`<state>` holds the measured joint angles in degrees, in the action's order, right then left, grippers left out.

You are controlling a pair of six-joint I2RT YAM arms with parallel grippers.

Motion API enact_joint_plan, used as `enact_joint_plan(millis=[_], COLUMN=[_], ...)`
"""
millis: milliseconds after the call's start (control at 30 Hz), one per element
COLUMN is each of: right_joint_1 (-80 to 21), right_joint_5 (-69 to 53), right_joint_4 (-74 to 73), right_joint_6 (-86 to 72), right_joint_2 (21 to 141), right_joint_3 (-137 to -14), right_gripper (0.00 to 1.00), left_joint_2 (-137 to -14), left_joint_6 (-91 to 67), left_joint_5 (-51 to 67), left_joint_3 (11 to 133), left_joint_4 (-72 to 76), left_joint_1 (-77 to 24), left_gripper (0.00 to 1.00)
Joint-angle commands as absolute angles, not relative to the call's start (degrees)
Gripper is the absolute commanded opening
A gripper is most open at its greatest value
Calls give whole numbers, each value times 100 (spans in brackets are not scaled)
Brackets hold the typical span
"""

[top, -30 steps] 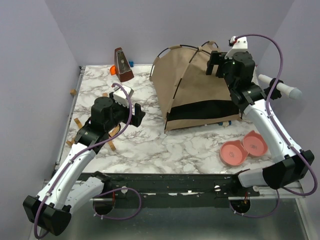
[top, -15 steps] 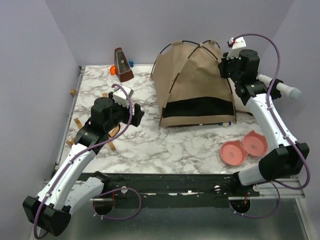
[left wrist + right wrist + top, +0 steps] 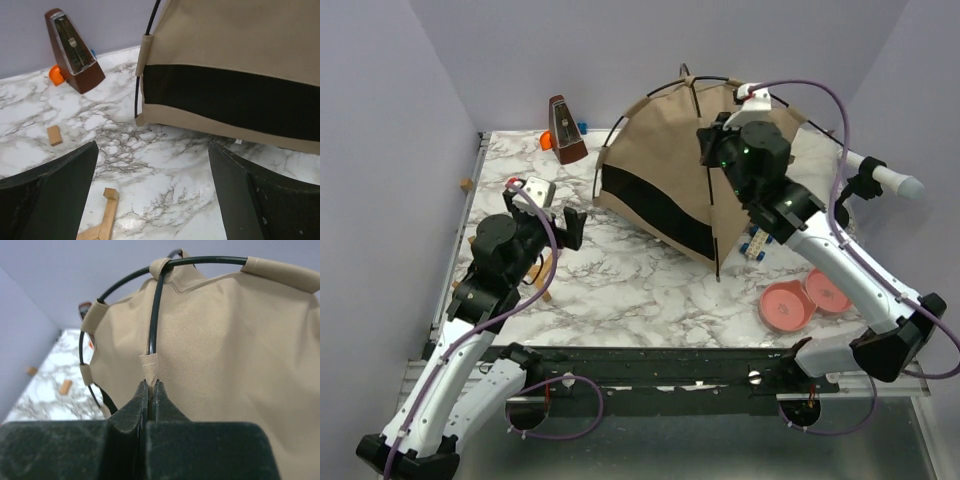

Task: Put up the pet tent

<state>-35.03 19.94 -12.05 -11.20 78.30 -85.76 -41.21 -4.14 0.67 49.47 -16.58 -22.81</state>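
A white marble-patterned table [image 3: 620,290] stands between pale lilac walls; the right gripper [image 3: 150,386] has its jaws pressed together on a tan fabric loop [image 3: 150,365] that carries a thin black pole [image 3: 155,315] of the large tan fabric pet tent [image 3: 655,140]; the tent sits tilted at the back right of the table, its black band turned towards the left arm; the left gripper [image 3: 152,150] hangs with jaws spread wide over bare marble, near the tent's lower edge; a brown wooden metronome [image 3: 70,50] stands at the back; two pink round bowls [image 3: 786,306] lie by the right arm.

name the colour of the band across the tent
Black band on the pet tent; left wrist view.
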Motion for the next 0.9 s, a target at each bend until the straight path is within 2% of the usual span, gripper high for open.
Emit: enact_joint_plan(millis=[0,100,167,200,267,333,400,433,467,567,700,733,867], right_joint_1=[-4484,-4968,-5068,-5069,-5084,-5100,-5100,-5099,-5098,-5098,-5057,-4688,-3981], right_joint_5=[4765,5554,5243,4964,4304,3948,3727,3600,3461,3558,4513,4693,4459], right_joint_4=[681,1723,1748,1635,1187,756,595,582,529,41,-429,-492,-880], right_joint_6=[-1483,-1572,-2066,-2248,-2536,-2595,-2532,-2396,-2261,-1985,-1644,-1676,-2062], right_joint_2=[8216,8670,8924,9078,9381,9589,9541,9449,9326,8951,8387,7863,7405], right_joint_3=[-8288,-8152,-8229,-8329,-8654,-8894,-8813,-8688,-8617,-8528,-8298,-7889,-7523], right_gripper=[0,0,1,4,22,60,86,95,100,100,100,100,100], left_joint_2=[-3715,-3678,-3679,-3703,-3775,-3862,-3948,-3999,-4056,-4289,-4683,-5075,-5926], left_joint_6=[-415,-422,-466,-502,-567,-659,-820,-946,-1086,-1665,-2370,-2611,-3063], left_joint_5=[-501,-221,222,486,920,1308,1635,1779,1887,2146,1750,675,-124], left_joint_3=[4716,4721,4687,4674,4659,4648,4608,4589,4579,4567,4526,4485,4810], left_joint_4=[-1330,-1302,-1203,-1144,-1065,-977,-859,-783,-708,-438,-193,166,272], left_joint_1=[-2173,-2159,-2155,-2160,-2162,-2161,-2168,-2166,-2182,-2305,-2833,-3698,-4261], left_gripper=[99,99,99,99,99,99,99,99,99,99,99,99,98])
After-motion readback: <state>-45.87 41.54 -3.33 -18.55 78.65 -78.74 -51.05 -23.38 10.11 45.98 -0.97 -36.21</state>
